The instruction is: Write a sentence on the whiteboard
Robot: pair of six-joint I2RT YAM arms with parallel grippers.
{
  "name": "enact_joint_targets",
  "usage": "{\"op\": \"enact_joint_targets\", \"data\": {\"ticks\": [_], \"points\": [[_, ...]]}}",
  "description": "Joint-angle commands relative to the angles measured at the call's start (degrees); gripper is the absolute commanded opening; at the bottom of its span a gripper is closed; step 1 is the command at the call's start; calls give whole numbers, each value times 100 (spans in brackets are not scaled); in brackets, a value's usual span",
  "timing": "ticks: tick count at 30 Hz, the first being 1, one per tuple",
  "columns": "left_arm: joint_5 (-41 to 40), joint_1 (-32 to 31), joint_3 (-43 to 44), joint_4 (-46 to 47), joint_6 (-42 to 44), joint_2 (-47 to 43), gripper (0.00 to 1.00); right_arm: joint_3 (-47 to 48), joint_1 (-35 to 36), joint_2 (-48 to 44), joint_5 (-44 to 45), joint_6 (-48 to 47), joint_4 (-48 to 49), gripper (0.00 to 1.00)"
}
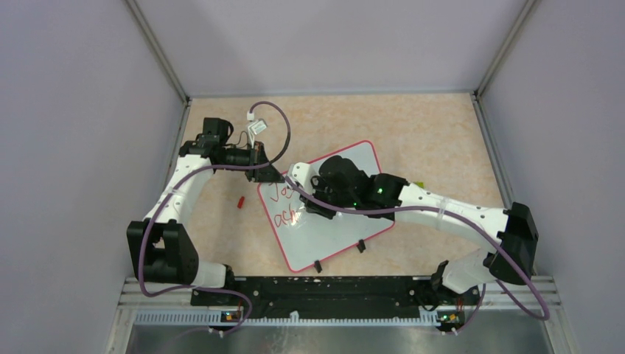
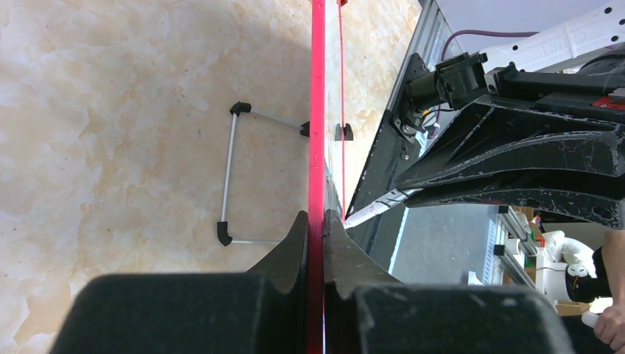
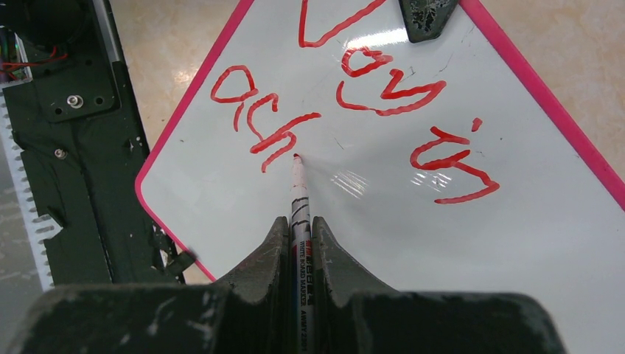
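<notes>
The whiteboard [image 1: 335,228] lies tilted on the table with a red-pink frame. Red marker writing [image 3: 346,110] reads about "Joy in" and below it "ach"; it also shows in the top view [image 1: 282,204]. My left gripper [image 1: 267,175] is shut on the board's far-left edge; in the left wrist view the jaws [image 2: 317,221] clamp the red frame [image 2: 317,110]. My right gripper [image 3: 298,225] is shut on a white board marker [image 3: 299,199], its red tip touching the board just right of "ach". The right gripper shows over the board in the top view [image 1: 309,206].
A small red marker cap [image 1: 240,200] lies on the table left of the board. The board's wire leg [image 2: 230,177] rests on the table. The black base rail [image 1: 317,291] runs along the near edge. Grey walls enclose the table.
</notes>
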Motion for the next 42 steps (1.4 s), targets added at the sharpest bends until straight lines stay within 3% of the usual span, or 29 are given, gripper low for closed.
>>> {"op": "enact_joint_targets", "data": {"ticks": [1,42], "points": [[-573,21,24,-8,140,-39,0,92,-65,-95,259,-62,175,0],[-598,21,19,3,129,-46,0,-219,-20,-184,143,-36,69,0]]}}
